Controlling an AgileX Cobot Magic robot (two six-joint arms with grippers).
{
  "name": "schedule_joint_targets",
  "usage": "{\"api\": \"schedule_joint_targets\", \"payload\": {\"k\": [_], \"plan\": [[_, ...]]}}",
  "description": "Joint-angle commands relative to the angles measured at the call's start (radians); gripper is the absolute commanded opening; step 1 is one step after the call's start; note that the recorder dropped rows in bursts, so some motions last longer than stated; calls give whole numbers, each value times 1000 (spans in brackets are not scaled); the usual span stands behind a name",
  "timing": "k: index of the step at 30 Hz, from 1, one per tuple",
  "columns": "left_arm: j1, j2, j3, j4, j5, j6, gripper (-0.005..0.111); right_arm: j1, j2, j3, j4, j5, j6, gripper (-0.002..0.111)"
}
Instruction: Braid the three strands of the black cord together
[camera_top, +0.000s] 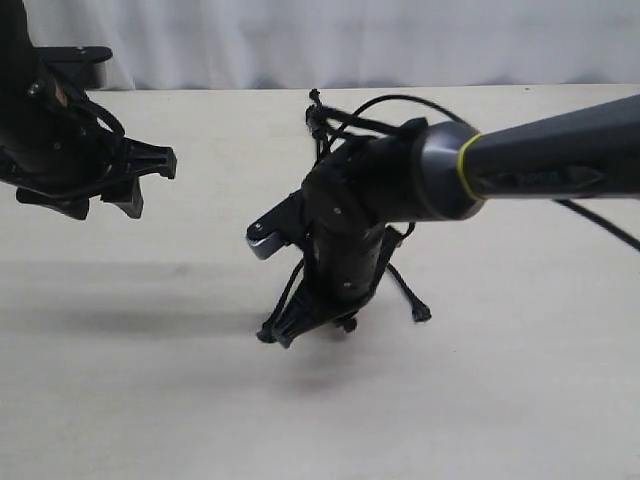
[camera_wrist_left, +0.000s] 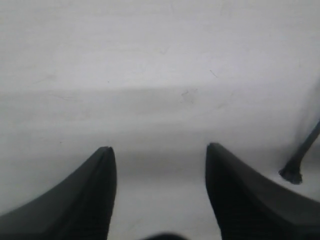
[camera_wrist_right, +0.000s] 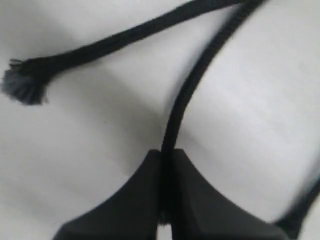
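Exterior view, from the left: the left jaws hang spread and empty above the counter, well apart from the cord. Their wrist view agrees, showing two dark tips parted over bare counter and one frayed strand end off to the side.

At the middle, the right arm reaches in and points down over the strands. The right jaws are clenched on one strand, which runs straight out from between the tips. A second strand lies just beside it and ends in a frayed knot.

The cord's knotted top sits toward the counter's far edge in the exterior view. From there the strands trail nearer, mostly hidden under the arm, and one loose strand shows on the right.

The cord looks light, limp and thin, so it is likely to sag and to slip out of a loose pinch. Holding each strand a little above its end knot seems best, since the knot should stop it sliding out.
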Motion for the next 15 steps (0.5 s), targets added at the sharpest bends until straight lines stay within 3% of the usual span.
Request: {"api": "schedule_joint_targets", "payload": {"k": [1,9,15], "plan": [[-54,-4,6,-41,-42,3,51,-101,-72,1,-56,51,2,4],[-151,2,6,-61,-128,-10,51,-333,-55,1,-31,-38,-6,4],[-159,19,6,-85,-114,-10,51,-344,45,1,73,-54,-125,4]]}}
